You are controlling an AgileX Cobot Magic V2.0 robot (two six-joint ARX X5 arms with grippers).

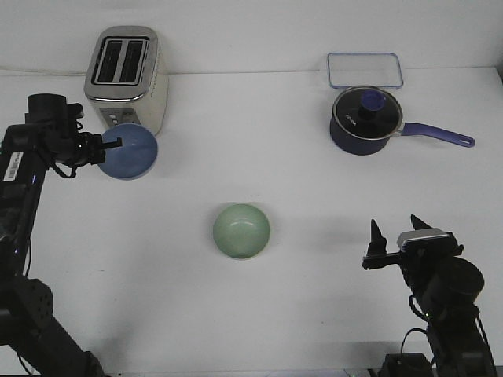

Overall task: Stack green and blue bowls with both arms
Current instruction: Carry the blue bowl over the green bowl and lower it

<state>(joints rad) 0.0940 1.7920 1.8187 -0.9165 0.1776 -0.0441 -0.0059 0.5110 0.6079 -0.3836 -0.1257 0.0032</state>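
left black two-fingered gripper [116, 144] pinched on tilted periwinkle blue round bowl [128, 151]; right black gripper [395, 245] raised, fingers spread; pale sage green round bowl [241, 230] empty.

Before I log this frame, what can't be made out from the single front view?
- Left gripper: its fingertips meet the blue bowl; whether they clamp the rim is unclear, the arm hides that side.
- Toaster: its lower front is covered by the blue bowl.
- Saucepan: contents hidden by its lid.
- Both arms' bases: cut off by the bottom edge.
- Green bowl: fully visible and apparently empty.
- Right gripper: open.
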